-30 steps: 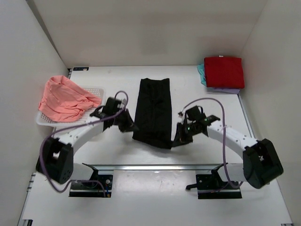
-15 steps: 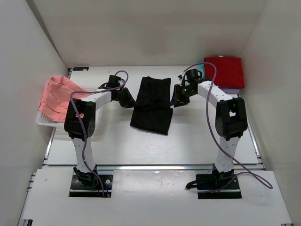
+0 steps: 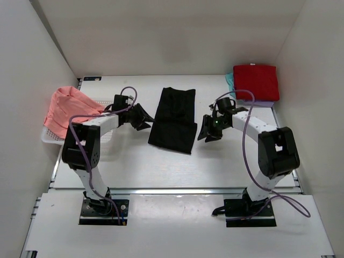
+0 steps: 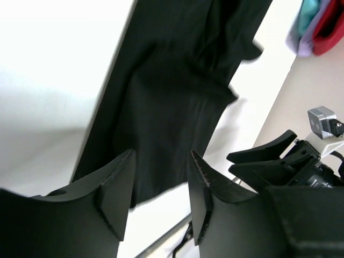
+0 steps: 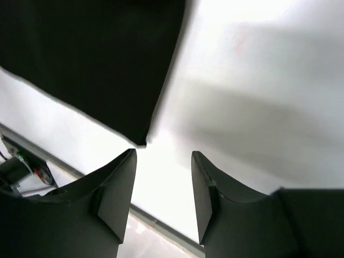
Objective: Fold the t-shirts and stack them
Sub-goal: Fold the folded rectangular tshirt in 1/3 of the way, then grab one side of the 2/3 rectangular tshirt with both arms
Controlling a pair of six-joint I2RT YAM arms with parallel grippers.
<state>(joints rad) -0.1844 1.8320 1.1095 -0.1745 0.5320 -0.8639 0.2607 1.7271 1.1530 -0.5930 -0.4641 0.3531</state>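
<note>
No text, label, brand, number or sign can be read in any of the views.

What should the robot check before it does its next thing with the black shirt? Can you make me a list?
1. The left hand is open and holds nothing: ok.
2. The right hand is open and holds nothing: ok.
3. The black t-shirt lies flat on the table between the hands: ok.
4. It is folded small enough to stack: cannot tell.
5. It is stacked on the red t-shirt: not ok, it lies apart, mid-table.
6. The salmon-pink t-shirt is folded: not ok, it is bunched in the basket.
</note>
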